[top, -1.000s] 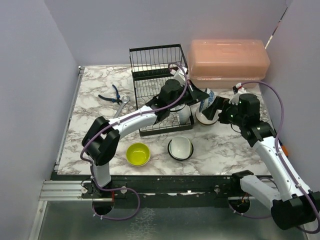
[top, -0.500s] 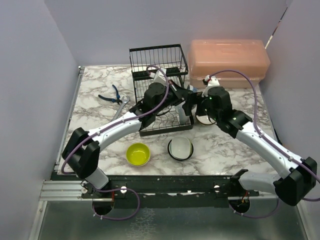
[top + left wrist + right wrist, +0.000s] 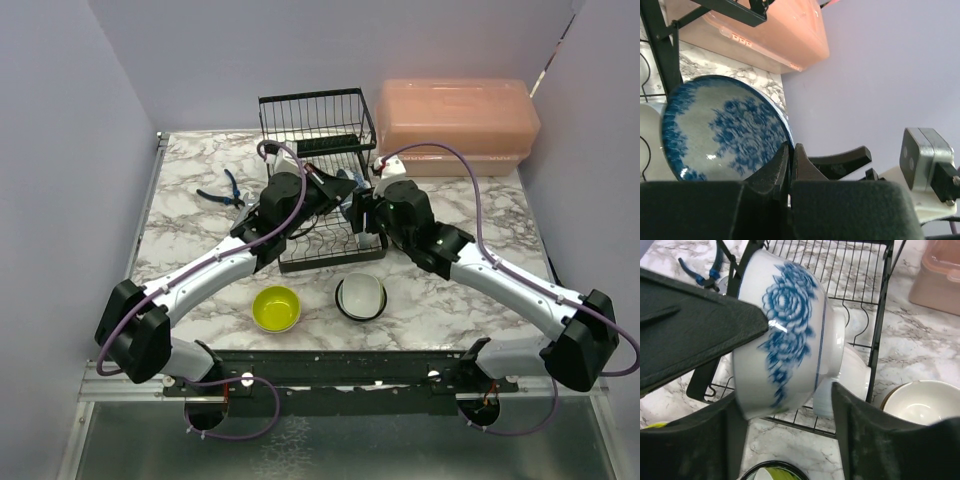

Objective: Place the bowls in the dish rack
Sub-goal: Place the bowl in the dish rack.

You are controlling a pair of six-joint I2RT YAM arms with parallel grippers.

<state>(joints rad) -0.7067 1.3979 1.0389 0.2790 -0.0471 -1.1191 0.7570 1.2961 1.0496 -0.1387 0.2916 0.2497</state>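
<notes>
The blue-patterned bowl (image 3: pixel 785 335) hangs on edge over the lower tier of the black wire dish rack (image 3: pixel 315 120). My left gripper (image 3: pixel 791 150) is shut on its rim; in the top view it (image 3: pixel 340 188) is above the rack. My right gripper (image 3: pixel 785 390) is open, its fingers (image 3: pixel 875 430) either side of the bowl's lower part, and sits at the rack's right side (image 3: pixel 362 212). A white bowl (image 3: pixel 855 367) stands in the rack. A beige bowl (image 3: pixel 925 400) lies right of the rack. The yellow-green bowl (image 3: pixel 276 308) and the dark-outside bowl (image 3: pixel 360 297) lie in front.
The pink lidded box (image 3: pixel 455 120) stands at the back right, close to the rack. Blue pliers (image 3: pixel 222 190) lie left of the rack. The left gripper's finger (image 3: pixel 690 325) fills the right wrist view's upper left. Side walls close in on both sides.
Both grippers have moved left with the blue-patterned bowl, from beside the beige bowl to over the rack's lower tier. The right arm now covers the beige bowl in the top view.
</notes>
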